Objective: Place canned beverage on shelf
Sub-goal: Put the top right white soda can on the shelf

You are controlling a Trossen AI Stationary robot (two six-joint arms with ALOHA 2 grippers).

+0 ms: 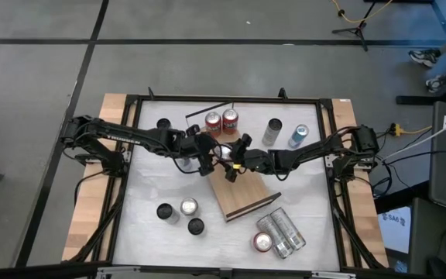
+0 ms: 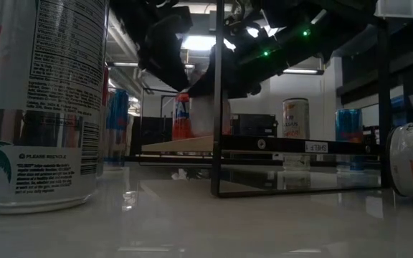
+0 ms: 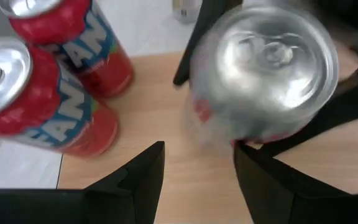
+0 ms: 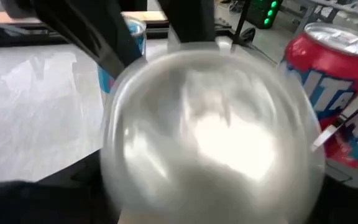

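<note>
Two red cans (image 1: 221,121) are standing at the shelf (image 1: 248,199) far end, board beyond lying bare. Left claw (image 3: 194,168) is hanging apart beside a silver can (image 3: 263,74). Right claw (image 1: 231,163) is cradling that can (image 4: 213,134); whether clamped, I cannot tell.

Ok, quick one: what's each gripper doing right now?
Left gripper: open, holding nothing, above the shelf.
Right gripper: around a silver-topped can at the shelf; whether it grips cannot be told.
</note>
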